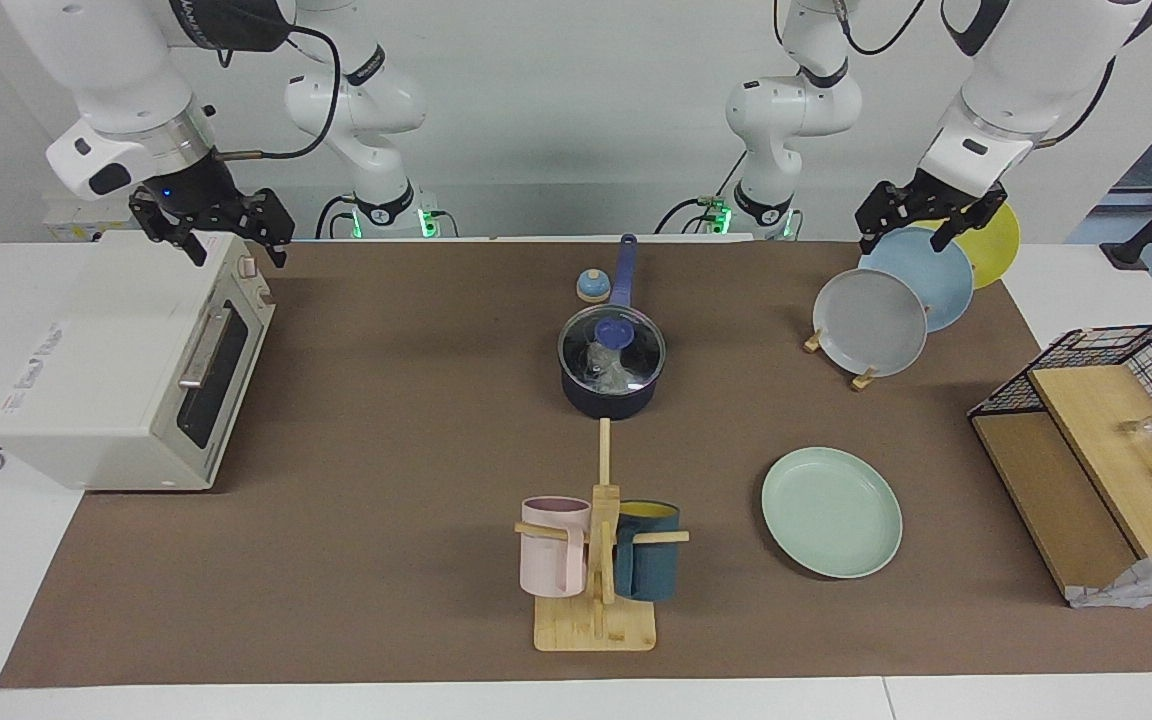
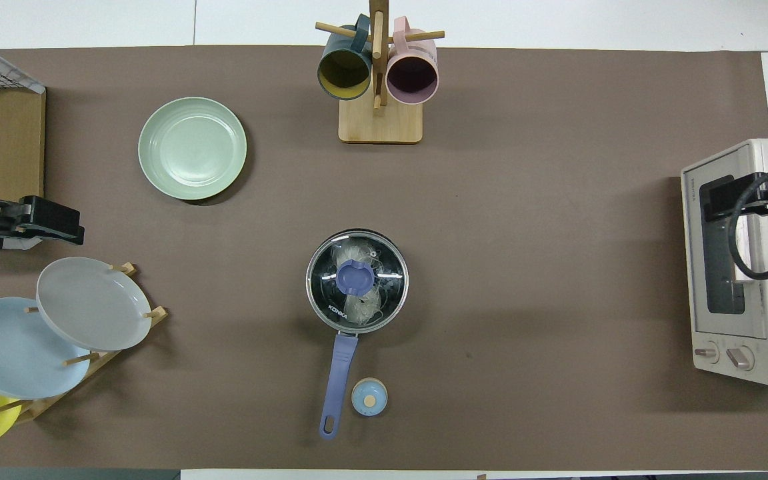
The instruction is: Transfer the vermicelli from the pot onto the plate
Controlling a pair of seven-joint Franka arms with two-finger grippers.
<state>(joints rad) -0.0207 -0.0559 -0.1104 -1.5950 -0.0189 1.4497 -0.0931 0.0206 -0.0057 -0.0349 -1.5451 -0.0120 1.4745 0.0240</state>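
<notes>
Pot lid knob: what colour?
The knob on the pot's glass lid is periwinkle blue, like the handle; clearest in the overhead view.

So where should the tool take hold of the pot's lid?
By the blue knob at the centre of the glass lid, coming straight down from above. The knob stands raised and the lid lies flat on the pot, its rim offering little to pinch.
</notes>
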